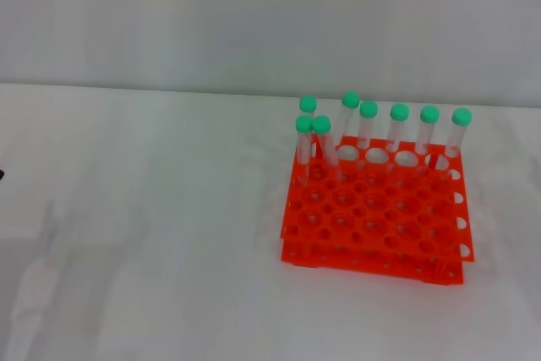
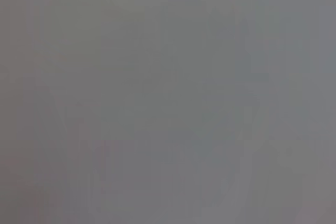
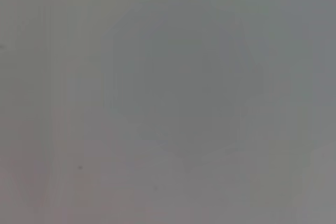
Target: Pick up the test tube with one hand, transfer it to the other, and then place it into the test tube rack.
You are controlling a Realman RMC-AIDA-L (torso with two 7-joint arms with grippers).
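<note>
Standing upright or nearly so in the test tube rack (image 1: 372, 217), eight green-capped test tubes (image 1: 395, 134) are seen in the head view. All are set along the rack's far side. Five are spread in a row across the far edge, and three are bunched at the far left corner, one of them leaning a little. No tube is seen lying on the white table (image 1: 152, 209), and none is seen held in the air, so the one meant by the task cannot be told from its seven look-alikes.

Every tube's long axis is close to vertical, with the cap on top. It is judged that any grasp would have to be made from above or from the side, just under a cap, and that the tube would have to be drawn straight up along that axis to clear its hole.

Neither the left gripper nor the right gripper is shown in any view. Only plain grey is given by both wrist views, so whether either is open, closed or holding anything cannot be told. The direction from the jaws to the tubes cannot be told either.

The rack is placed right of the table's middle, so a shorter reach is judged likely for the right arm. The holes on the rack's near side are unfilled.
</note>
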